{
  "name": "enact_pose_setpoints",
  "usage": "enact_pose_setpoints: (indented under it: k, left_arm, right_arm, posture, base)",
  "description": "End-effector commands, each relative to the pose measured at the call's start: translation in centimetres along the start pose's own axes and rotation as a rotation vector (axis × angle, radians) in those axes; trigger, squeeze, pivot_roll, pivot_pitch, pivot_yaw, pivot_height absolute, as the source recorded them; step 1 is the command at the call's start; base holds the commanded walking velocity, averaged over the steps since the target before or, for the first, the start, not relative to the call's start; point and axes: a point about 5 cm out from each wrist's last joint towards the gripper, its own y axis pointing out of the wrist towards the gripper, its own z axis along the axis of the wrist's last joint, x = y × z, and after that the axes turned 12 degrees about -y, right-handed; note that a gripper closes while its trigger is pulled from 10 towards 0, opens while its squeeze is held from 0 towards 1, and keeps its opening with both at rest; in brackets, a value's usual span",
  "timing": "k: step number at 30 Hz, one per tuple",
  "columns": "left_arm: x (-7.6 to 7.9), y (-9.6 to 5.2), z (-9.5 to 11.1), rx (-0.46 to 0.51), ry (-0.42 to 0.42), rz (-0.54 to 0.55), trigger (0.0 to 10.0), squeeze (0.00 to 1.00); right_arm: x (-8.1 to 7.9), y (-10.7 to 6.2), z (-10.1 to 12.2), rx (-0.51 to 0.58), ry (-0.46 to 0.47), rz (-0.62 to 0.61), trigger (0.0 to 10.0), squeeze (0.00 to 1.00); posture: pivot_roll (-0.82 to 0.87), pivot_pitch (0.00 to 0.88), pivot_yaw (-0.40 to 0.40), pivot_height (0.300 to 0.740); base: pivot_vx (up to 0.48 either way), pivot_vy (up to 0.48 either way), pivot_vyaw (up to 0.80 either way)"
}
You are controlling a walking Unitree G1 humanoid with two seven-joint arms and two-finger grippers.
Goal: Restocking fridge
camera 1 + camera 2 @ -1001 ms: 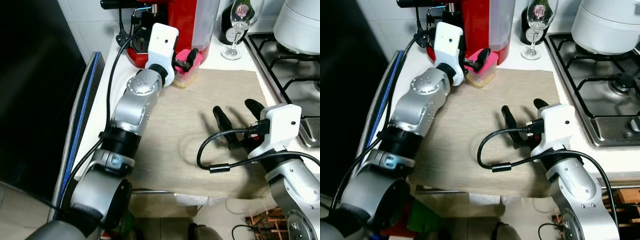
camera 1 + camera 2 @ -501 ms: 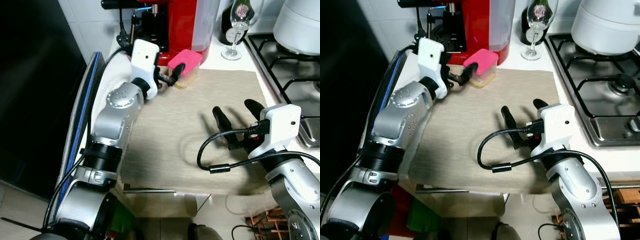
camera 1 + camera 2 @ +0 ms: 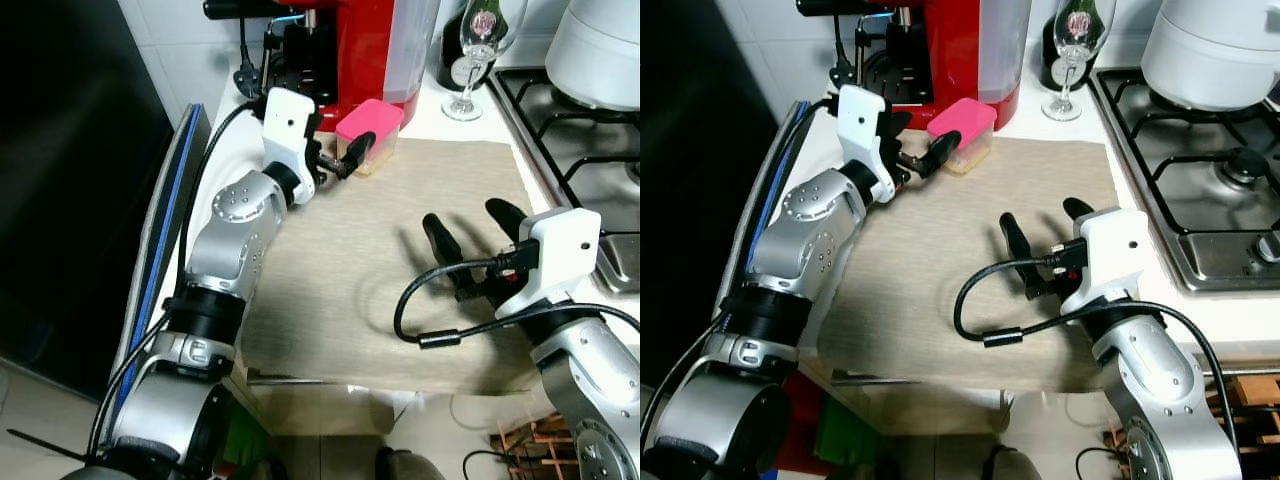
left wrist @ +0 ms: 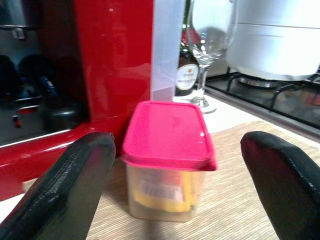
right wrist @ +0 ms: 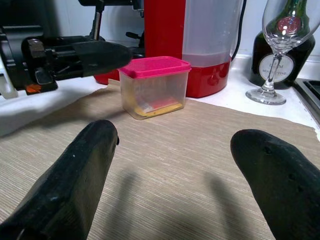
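A clear plastic container with a pink lid (image 3: 369,133) stands on the beige mat (image 3: 400,280), right in front of the red coffee machine (image 3: 368,40). My left gripper (image 3: 340,160) is open and level with the container, just short of it on its left. One finger (image 3: 357,151) reaches to the box's near corner. In the left wrist view the container (image 4: 167,155) sits ahead of the two spread fingers (image 4: 75,190), untouched. My right gripper (image 3: 470,232) hovers open over the mat, nearer the front edge, with nothing between its fingers.
A wine glass (image 3: 478,50) and a dark bottle (image 3: 1052,50) stand behind the mat. A gas hob (image 3: 590,120) with a white pot (image 3: 608,45) lies to the right. A dark appliance front (image 3: 70,180) stands along the counter's left side.
A second ago my left gripper was a little higher near the pink-lidded container; it has come down and the container stays on the mat. The right arm has not moved.
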Motion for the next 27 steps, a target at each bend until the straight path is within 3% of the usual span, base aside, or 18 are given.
enact_pose_setpoints:
  k: [1,17,27]
  left_arm:
    - [0.1,0.0,-0.3,-0.006,-0.005,-0.013,10.0,0.00]
    - [0.9,1.0,-2.3,-0.043,-0.035,-0.006,10.0,0.00]
    - [1.2,1.9,-2.4,-0.034,-0.031,-0.002,10.0,0.00]
  right_arm:
    - [0.0,0.1,0.1,0.009,-0.002,0.012,10.0,0.00]
    - [-0.1,0.2,0.2,0.011,-0.004,0.021,10.0,0.00]
    - [-0.2,0.1,0.2,0.009,-0.009,0.023,10.0,0.00]
  posture:
    - [-0.30,0.105,0.060,0.740]
    - [-0.30,0.103,0.057,0.740]
    - [-0.32,0.105,0.057,0.740]
  base:
    - [0.000,0.000,0.00]
    - [0.000,0.000,0.00]
    - [0.000,0.000,0.00]
